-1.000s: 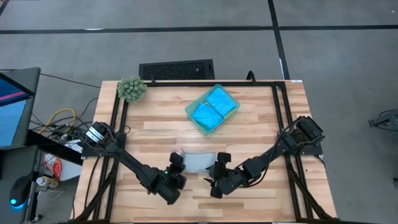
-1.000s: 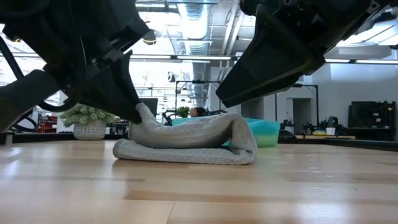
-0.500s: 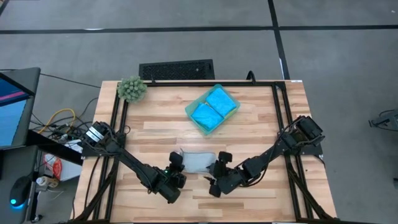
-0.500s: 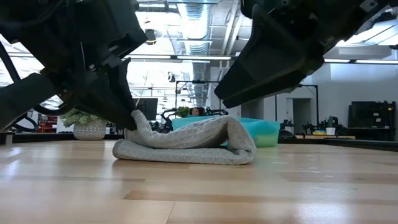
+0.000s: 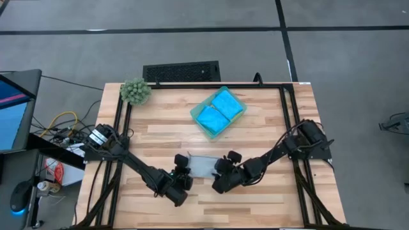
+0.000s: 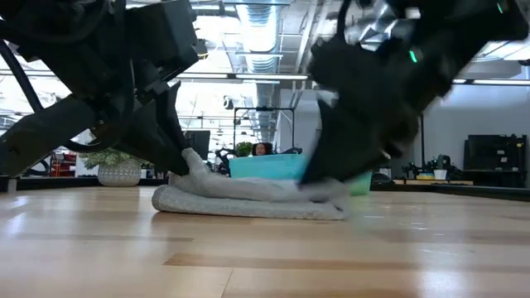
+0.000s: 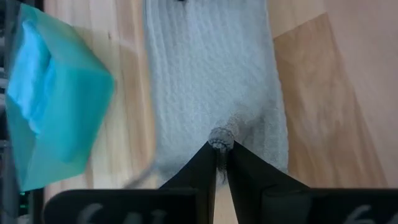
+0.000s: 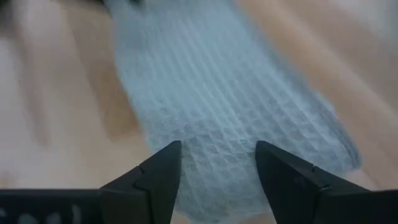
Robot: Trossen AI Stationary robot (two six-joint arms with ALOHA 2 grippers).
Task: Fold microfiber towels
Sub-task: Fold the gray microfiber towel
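Two blue towels [image 5: 218, 111] are lying folded side by side in the teal tray [image 5: 195, 115] at the table's far middle; judged from this, that part of the task is complete. The grey towel [image 5: 202, 166] is lying near the front edge of the table [image 5: 268, 115], part-folded into a narrow strip with a raised hump at one end, so its fold is judged unfinished. No yellow towel is showing in any view.

The left gripper [image 7: 221, 149] is pinching a corner of the grey towel, its fingers pressed together on a small tuft of cloth. The right gripper [image 8: 217, 163] is hovering at the towel's opposite end with its fingers spread apart, holding nothing.

Remaining work, as a judgement: completing the fold, flattening the hump and moving the towel to the tray.

A plant ball [image 5: 135, 91] is sitting at the far left corner, well apart from the work. The tray is standing behind the grey towel. Nothing is lying between the grippers and the cloth.
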